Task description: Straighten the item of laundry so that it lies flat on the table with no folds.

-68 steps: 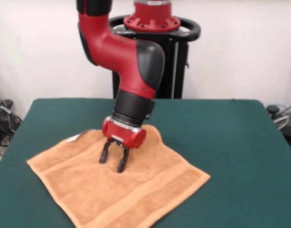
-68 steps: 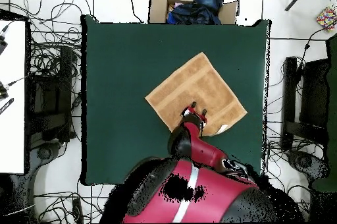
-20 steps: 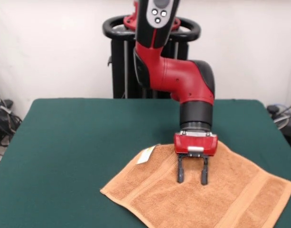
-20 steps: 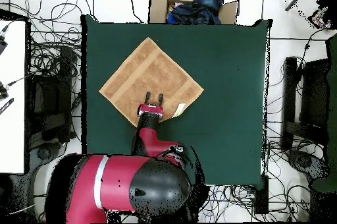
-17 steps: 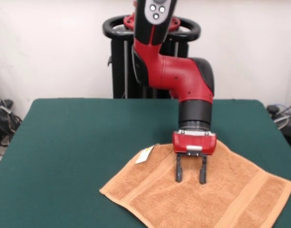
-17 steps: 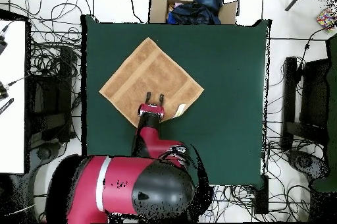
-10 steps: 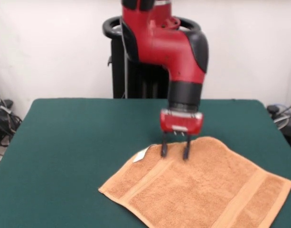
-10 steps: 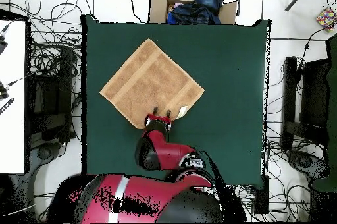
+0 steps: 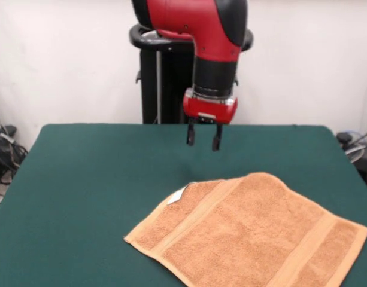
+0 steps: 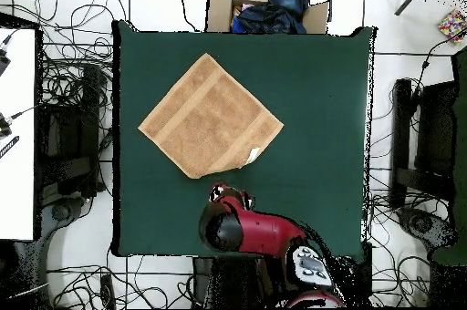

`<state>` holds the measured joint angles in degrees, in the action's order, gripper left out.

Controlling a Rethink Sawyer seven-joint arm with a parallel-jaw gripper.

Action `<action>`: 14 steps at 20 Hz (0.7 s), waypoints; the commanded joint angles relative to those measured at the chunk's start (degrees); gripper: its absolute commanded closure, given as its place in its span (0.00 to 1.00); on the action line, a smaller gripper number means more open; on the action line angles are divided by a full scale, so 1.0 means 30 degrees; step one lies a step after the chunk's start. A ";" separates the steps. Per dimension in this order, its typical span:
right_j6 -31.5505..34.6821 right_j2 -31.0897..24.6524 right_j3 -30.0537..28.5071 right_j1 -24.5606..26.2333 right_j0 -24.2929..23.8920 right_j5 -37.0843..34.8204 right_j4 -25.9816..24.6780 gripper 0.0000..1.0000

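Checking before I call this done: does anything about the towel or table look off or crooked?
Yes, a little. The towel lies mostly flat, but with its robot-side corner folded under and turned diamond-wise to the table edges, and its white tag sticks out at one corner. The gripper hangs open above, clear of the cloth.

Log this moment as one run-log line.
claw: open, raised, empty | orange-tan terry towel: mostly spread, robot-side corner folded under, white tag showing | dark green felt table: towel at one side

- The towel is light orange-tan, with slightly lighter woven band stripes near two edges and a small white tag.
- The table has a plain dark green top.
- The gripper has a red body with black fingers.
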<state>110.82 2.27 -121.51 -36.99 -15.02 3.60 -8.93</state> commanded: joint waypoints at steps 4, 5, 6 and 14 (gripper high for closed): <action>0.3298 -0.1285 0.1266 0.1084 -0.0037 0.1043 0.0983 0.00; 0.3325 -0.0889 0.1782 0.1460 0.0071 0.1096 0.1355 0.00; 0.3220 -0.0668 0.2499 0.1998 0.0064 0.1062 0.1646 0.00; 0.2286 0.0850 0.6089 0.3236 0.2031 -0.1404 0.4026 0.00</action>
<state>110.82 3.69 -114.64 -31.50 -12.83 7.86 -3.14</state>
